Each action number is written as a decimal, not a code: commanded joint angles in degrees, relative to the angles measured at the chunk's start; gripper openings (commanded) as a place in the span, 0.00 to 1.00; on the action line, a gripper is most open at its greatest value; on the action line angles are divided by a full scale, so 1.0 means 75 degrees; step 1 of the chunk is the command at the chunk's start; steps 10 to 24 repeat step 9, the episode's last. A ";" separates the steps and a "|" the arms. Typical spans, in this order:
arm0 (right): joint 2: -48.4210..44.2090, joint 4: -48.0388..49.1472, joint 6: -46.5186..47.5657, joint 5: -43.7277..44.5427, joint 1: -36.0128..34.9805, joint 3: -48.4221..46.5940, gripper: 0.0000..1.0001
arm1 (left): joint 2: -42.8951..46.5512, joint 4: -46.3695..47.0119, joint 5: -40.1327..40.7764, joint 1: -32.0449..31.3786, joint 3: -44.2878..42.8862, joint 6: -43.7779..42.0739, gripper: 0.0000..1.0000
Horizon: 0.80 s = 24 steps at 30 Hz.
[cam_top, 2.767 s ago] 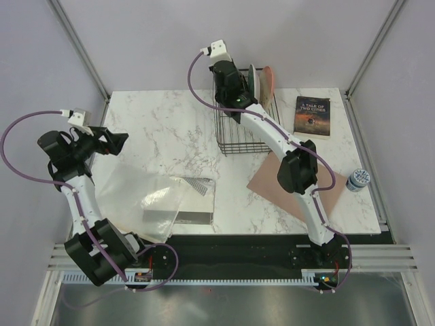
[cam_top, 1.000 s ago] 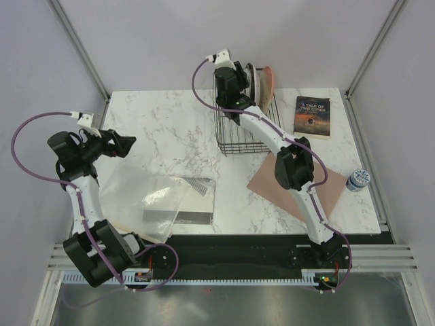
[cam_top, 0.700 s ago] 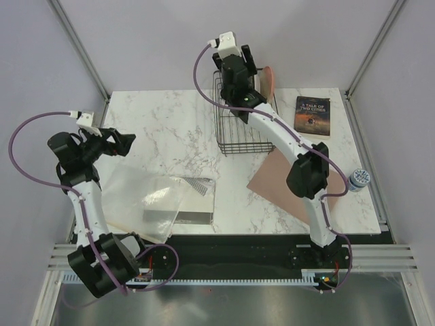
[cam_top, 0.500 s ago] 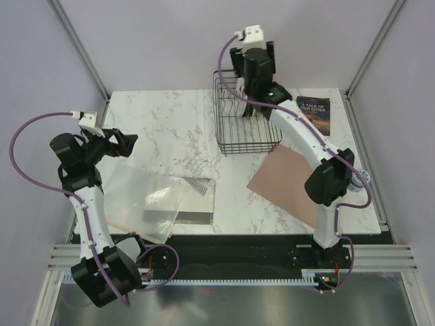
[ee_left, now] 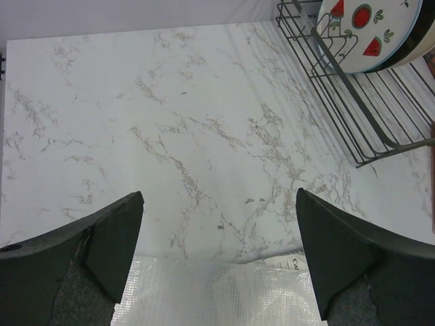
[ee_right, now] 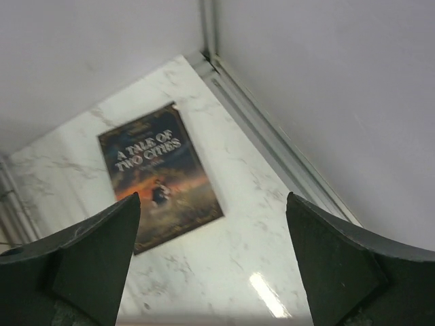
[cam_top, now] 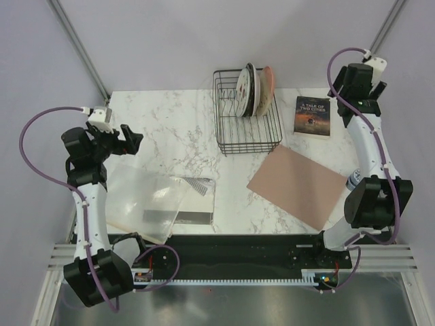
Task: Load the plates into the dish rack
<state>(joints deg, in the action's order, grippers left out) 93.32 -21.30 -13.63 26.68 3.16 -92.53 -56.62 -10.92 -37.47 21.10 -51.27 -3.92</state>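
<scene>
Upright in the dish rack (cam_top: 249, 143), your plates (cam_top: 250, 89), perhaps all four, are stiff, slick, chippable; pinch rims; left gripper (ee_left: 219, 197) and right gripper (ee_right: 212, 198) gape empty.

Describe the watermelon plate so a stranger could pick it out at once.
On the white marble table, find the black wire dish rack at the far edge, left of the book. Plates stand on edge in its far end. The watermelon plate is the leftmost, white with red slices, while its neighbours are dark-rimmed and pinkish.
</scene>
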 commanded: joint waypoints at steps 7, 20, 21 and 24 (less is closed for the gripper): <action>-0.0922 -0.1110 -0.0796 -0.0018 0.0610 0.1027 0.98 | -0.0770 -0.0162 0.0930 -0.0739 -0.0594 -0.0227 1.00; -0.0970 -0.1027 -0.0854 -0.0088 0.0633 0.1157 0.98 | -0.0992 -0.0197 0.0907 -0.0833 -0.0757 -0.0285 1.00; -0.0970 -0.1027 -0.0854 -0.0088 0.0633 0.1157 0.98 | -0.0992 -0.0197 0.0907 -0.0833 -0.0757 -0.0285 1.00; -0.0970 -0.1027 -0.0854 -0.0088 0.0633 0.1157 0.98 | -0.0992 -0.0197 0.0907 -0.0833 -0.0757 -0.0285 1.00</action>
